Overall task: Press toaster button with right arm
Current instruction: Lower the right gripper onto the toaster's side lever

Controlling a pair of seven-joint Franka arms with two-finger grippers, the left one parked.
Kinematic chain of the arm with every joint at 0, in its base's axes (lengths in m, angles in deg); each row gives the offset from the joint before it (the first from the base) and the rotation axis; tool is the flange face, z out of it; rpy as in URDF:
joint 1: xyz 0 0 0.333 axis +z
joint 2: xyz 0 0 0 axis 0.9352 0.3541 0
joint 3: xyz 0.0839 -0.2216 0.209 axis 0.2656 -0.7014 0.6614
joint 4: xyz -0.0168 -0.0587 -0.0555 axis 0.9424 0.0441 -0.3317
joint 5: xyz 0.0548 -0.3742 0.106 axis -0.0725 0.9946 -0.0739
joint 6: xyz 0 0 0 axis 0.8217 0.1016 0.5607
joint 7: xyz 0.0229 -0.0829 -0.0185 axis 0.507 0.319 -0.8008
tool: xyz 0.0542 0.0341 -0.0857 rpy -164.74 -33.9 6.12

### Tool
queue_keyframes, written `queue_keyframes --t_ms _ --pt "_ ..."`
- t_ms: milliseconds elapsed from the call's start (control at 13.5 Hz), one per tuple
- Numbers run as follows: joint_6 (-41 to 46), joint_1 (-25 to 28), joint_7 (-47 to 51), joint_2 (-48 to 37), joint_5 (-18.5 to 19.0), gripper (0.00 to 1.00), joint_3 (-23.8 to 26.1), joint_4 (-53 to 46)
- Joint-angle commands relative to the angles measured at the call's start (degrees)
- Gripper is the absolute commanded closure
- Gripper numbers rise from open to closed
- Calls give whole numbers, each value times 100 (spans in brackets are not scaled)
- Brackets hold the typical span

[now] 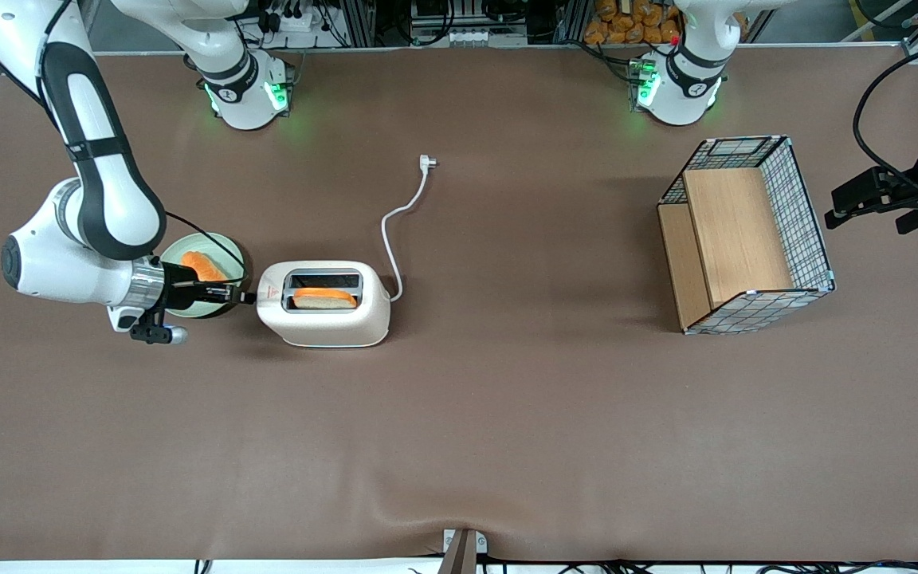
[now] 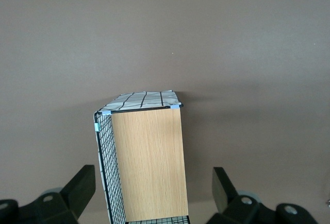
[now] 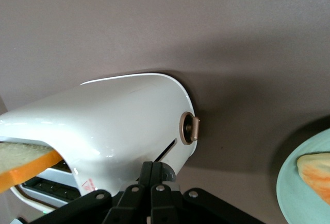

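Note:
The cream-white toaster [image 1: 323, 319] lies on the brown table with a slice of toast [image 1: 323, 298] in the slot nearer the front camera. A red triangle mark [image 1: 269, 292] sits on top at its end toward the working arm. My right arm's gripper [image 1: 249, 298] slants steeply down above the table and touches that short end. In the right wrist view the toaster [image 3: 118, 126] fills the middle. The gripper [image 3: 152, 168] is shut, its black fingers pressed together. The dark grey toaster button [image 3: 168, 173] sticks out right beside the fingertips and touches them; part of it is hidden.
A copper-ringed round dial [image 3: 188, 129] sits on the same short end. A pale green plate [image 1: 229, 249] with a toast slice [image 1: 202, 265] lies under the wrist. The white cord [image 1: 392, 231] runs to its plug [image 1: 427, 162]. A wire basket with wooden boards [image 1: 746, 235] stands toward the parked arm's end.

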State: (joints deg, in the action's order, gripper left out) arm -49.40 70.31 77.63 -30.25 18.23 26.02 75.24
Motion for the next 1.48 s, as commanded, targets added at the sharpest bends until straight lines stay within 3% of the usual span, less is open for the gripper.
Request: queue_keyframes --t_ms 0,1407 --pt "-104 26 -3 134 -89 100 -21 13" --pt "-649 106 -258 591 -177 100 5 242"
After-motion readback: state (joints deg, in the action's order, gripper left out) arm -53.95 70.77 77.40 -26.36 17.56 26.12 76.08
